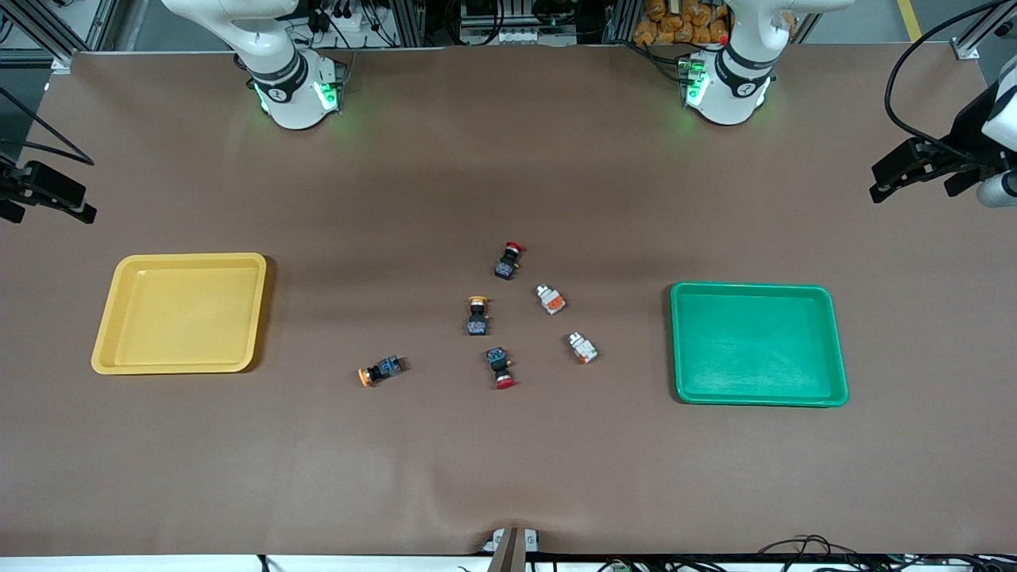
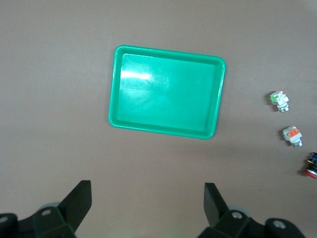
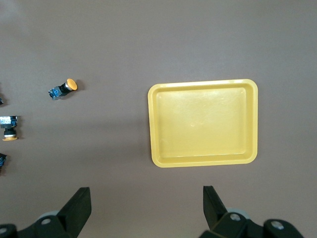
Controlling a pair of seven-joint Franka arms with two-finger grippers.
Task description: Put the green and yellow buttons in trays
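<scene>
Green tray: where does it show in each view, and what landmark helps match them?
Front view: green tray lies toward the left arm's end of the table, empty.
Left wrist view: green tray fills the middle of the picture.
Right wrist view: not in it; only the yellow tray shows.
Shared landmark: the two whitish buttons, and, beside the green tray, also seen at and.

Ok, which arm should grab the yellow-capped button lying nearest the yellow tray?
Probably the right arm: the yellow-capped button lies toward its end of the table, beside the yellow tray, and the open right gripper already sees both.
</scene>
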